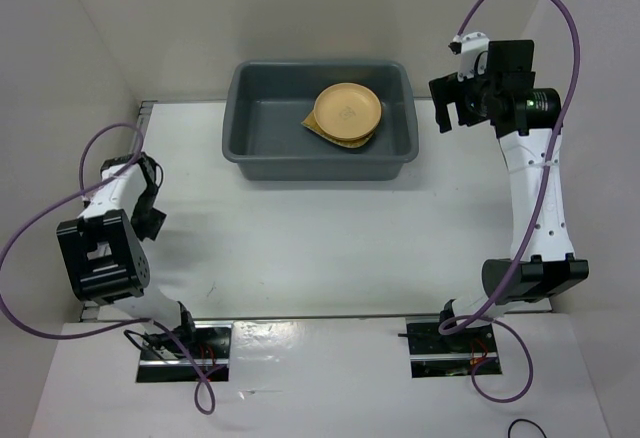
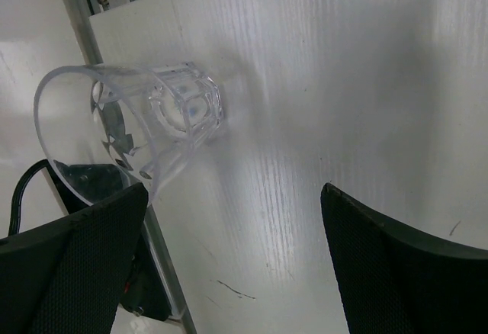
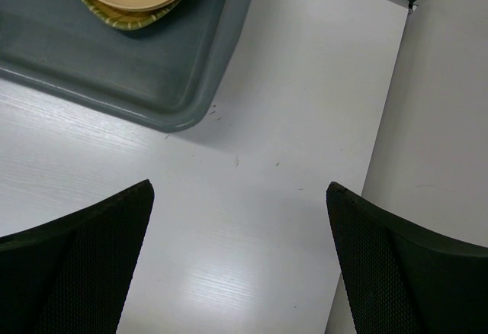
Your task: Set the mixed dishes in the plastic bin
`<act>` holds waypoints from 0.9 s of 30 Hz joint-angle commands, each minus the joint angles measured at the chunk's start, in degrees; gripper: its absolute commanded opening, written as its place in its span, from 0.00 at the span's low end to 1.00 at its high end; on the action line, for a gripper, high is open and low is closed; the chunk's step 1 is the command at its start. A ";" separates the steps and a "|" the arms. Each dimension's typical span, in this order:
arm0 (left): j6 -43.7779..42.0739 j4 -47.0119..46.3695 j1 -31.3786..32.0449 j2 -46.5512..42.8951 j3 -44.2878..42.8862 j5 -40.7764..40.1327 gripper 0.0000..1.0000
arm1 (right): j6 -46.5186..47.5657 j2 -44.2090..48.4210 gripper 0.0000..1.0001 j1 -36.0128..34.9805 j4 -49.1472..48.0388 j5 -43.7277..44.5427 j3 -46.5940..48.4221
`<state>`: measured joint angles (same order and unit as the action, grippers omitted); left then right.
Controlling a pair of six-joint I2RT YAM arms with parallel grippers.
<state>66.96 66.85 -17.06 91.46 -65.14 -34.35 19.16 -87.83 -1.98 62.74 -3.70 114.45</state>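
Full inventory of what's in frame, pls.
Dark grey rectangular plastic bin: 1, far centre of table.
Round yellow-orange plates: one visible on top, maybe more beneath; inside bin.
Woven bamboo-slat tray: 1, tan, under the plates.
Small clear cup: 1, transparent, upright at table's left edge.
White table: 1.
Left arm, right arm: white and black.
Left tool: open, empty, cup just ahead.
Right tool: open, empty, near bin corner.

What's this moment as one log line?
dark grey plastic bin: round yellow-orange plate on woven bamboo tray; small clear cup: upright; left end effector: open by cup; right end effector: open
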 commanded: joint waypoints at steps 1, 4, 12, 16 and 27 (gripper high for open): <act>-2.00 -1.46 -1.30 0.47 0.72 1.12 1.00 | 0.18 2.14 0.98 0.22 -0.51 0.45 -0.72; -2.62 -1.99 -2.10 1.78 1.25 1.65 1.00 | 0.18 2.14 0.98 0.22 -0.51 0.97 -0.72; -3.77 -4.36 -3.95 3.37 1.86 2.71 1.00 | 0.18 2.14 0.98 0.22 -0.51 1.51 -0.72; -8.05 -8.38 -4.47 4.69 2.48 6.64 0.71 | 0.18 2.14 0.98 0.22 -0.51 1.51 -0.72; -13.61 -6.74 -5.62 8.03 -15.15 18.78 0.00 | 0.71 1.09 0.98 0.22 -0.51 2.03 0.42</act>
<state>53.65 63.11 -22.87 99.44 -71.16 -22.39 19.40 -87.61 -1.98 62.78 -2.15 113.89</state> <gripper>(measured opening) 0.027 0.980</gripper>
